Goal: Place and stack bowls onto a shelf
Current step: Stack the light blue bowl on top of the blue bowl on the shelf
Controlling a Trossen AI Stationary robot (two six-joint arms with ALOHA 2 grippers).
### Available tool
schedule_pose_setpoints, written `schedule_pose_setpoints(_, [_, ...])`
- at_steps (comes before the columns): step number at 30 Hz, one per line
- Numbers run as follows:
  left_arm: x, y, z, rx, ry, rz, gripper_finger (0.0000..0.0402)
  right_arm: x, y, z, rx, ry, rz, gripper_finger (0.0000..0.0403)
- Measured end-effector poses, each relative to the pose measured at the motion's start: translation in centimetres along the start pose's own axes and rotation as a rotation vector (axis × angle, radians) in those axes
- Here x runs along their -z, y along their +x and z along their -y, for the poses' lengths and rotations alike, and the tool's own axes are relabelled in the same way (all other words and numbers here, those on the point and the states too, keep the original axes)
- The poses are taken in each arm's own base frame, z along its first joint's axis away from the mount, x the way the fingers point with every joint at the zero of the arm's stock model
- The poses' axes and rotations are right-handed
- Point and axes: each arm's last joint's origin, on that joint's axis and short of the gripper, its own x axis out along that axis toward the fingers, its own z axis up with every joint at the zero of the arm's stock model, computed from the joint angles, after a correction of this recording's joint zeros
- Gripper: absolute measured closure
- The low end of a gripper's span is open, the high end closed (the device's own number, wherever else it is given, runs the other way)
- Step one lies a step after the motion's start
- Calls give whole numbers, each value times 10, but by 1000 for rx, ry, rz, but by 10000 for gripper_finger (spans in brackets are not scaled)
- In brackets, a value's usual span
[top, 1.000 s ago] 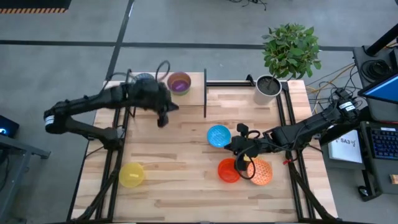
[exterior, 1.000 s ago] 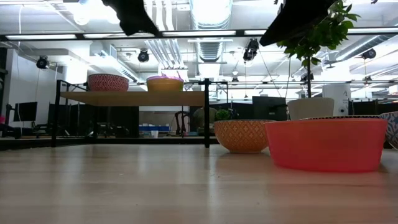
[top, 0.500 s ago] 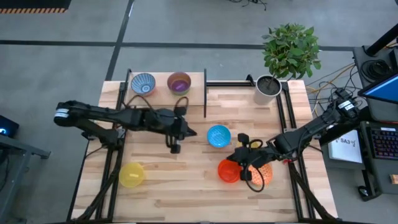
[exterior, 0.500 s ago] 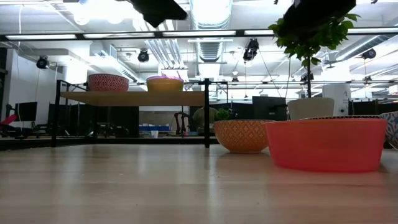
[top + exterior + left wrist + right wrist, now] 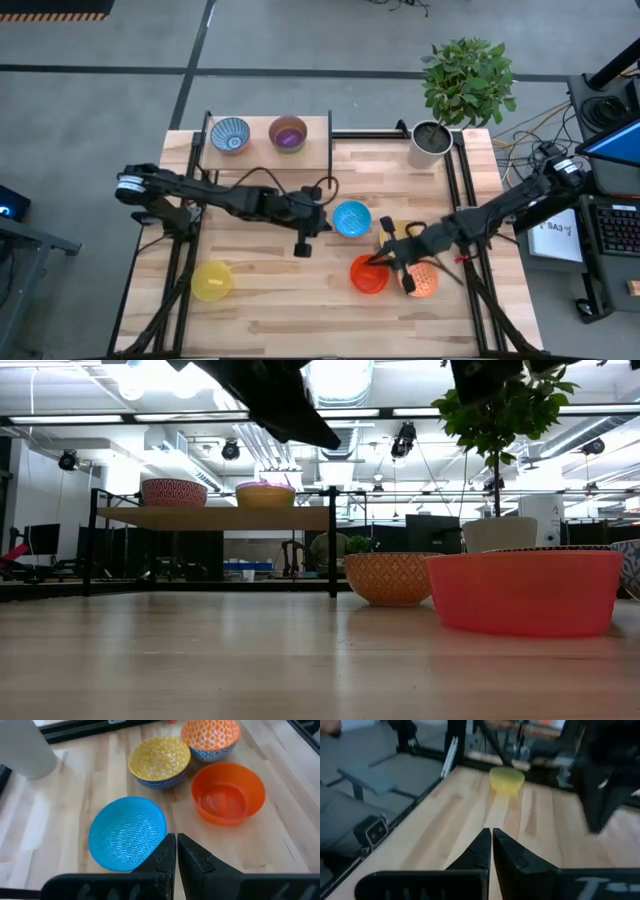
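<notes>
Two bowls are already up on the shelf [image 5: 262, 150]: the blue-white patterned bowl [image 5: 230, 134] and the purple bowl [image 5: 288, 133] sit side by side on it, not stacked. Everything else is down on the table [image 5: 260, 300], so most of the job is left.

Just off the shelf's near corner, toward the plant pot's [image 5: 431, 141] side, the light blue bowl [image 5: 351, 219] lies nearest. Beyond it are the red-orange bowl [image 5: 369, 276] and the speckled orange bowl [image 5: 422, 281]. The wrist view adds a speckled yellow bowl [image 5: 159, 761] in that cluster. The plain yellow bowl [image 5: 211, 281] sits alone at the table's near edge, on the shelf's side. I see no green bowl, though an arm may hide it.

The left gripper [image 5: 303, 245] hangs just beside the light blue bowl, fingers pressed together and empty. The right gripper [image 5: 383, 259] is well above the red-orange bowl, likewise closed on nothing as far as its wrist view shows.
</notes>
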Motion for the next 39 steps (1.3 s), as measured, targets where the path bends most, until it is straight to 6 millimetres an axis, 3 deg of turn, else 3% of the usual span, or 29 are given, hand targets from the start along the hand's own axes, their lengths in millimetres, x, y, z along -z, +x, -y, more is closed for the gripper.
schedule_pose_setpoints(8, [-12,18,0,23,-9,-161,401,0,-32,29,-19,-23,85,394])
schedule_pose_setpoints(16, [-15,28,2,41,-29,-319,402,8,-68,29,-19,-23,135,394])
schedule_pose_setpoints(21, [-13,31,3,46,-24,-333,398,14,-77,29,-14,-22,142,394])
schedule_pose_setpoints(27, [-14,38,4,52,23,-310,343,13,-78,29,-11,-22,156,394])
schedule_pose_setpoints(34, [-6,67,5,12,107,-317,242,13,-78,29,-12,-13,154,394])
schedule_pose_setpoints(39, [3,84,4,14,135,-332,214,14,-78,29,-13,-11,142,394])
